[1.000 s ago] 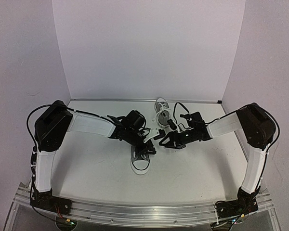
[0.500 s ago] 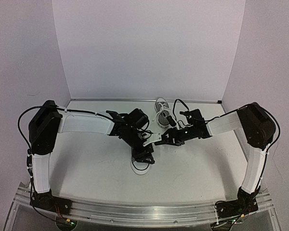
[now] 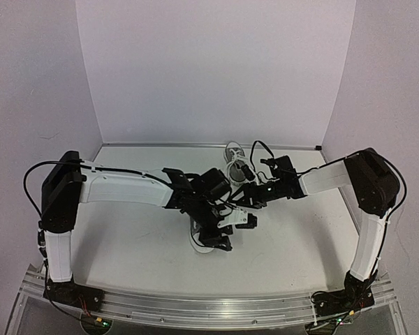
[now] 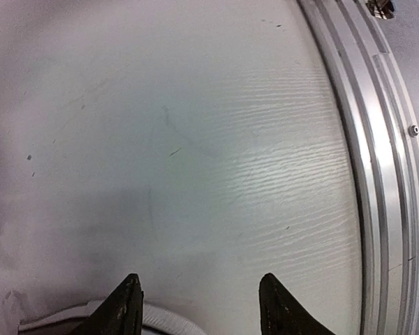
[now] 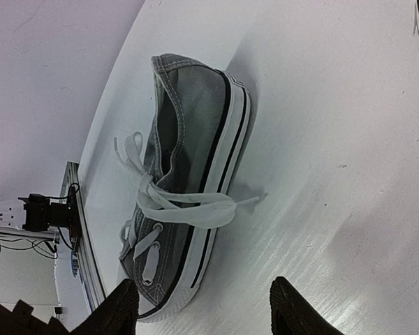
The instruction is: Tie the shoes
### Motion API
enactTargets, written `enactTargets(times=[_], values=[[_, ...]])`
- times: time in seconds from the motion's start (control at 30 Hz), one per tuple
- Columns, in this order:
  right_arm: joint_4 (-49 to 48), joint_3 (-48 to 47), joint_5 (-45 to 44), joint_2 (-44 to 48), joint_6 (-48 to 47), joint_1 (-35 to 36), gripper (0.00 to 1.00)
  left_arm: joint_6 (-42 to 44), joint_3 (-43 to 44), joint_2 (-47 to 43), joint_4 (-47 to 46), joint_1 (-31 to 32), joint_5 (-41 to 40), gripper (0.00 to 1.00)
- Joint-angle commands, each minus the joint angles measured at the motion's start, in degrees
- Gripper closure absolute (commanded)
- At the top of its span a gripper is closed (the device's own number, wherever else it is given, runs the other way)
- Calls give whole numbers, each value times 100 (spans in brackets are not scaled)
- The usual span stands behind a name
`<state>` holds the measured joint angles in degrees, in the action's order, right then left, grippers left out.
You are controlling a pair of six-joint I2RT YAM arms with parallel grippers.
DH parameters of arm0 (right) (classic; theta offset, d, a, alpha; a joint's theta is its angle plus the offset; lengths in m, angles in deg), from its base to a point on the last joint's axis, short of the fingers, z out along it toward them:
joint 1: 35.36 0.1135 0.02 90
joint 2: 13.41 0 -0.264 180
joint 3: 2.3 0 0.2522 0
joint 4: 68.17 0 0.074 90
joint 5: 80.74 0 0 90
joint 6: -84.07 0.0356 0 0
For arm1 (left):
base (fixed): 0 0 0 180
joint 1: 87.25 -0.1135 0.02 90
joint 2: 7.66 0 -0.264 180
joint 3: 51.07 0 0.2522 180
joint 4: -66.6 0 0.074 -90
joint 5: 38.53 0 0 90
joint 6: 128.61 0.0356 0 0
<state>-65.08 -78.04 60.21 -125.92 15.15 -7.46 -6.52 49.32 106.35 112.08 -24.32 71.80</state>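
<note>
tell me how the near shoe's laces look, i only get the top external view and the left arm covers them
observer: The right wrist view shows the far shoe side-on: its laces are loose, one strand draped down its side, no finished bow that I can see.
operator: is the left claw holding a lace
observer: No, the left wrist view shows the left claw open, only bare table between its fingers.
operator: where is it over the shoe
observer: The shoe's white rim just shows beside one finger at the picture's bottom edge; the aluminium rail runs down the right.
</note>
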Motion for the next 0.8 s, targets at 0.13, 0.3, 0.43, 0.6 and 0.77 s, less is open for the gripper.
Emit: enactTargets(times=[0.13, 0.3, 0.43, 0.6, 0.77], values=[[-92, -221, 60, -152, -52, -4, 40, -1870, -1877, -1710, -2834, -2361, 571, 46], [-76, -321, 24, -365, -79, -3, 41, -2158, -2318, -1697, -3182, -2862, 751, 48], [-75, -424, 50, -558, -79, -2, 42, -2330, -2505, -1549, -3589, -3096, 1198, 53], [-80, -597, 104, -852, -78, -4, 44, -2142, -2366, -1220, -3504, -3101, 1631, 56], [-84, -800, 201, -1042, -67, 19, 44, -2079, -2274, -1018, -3408, -3102, 1800, 54]])
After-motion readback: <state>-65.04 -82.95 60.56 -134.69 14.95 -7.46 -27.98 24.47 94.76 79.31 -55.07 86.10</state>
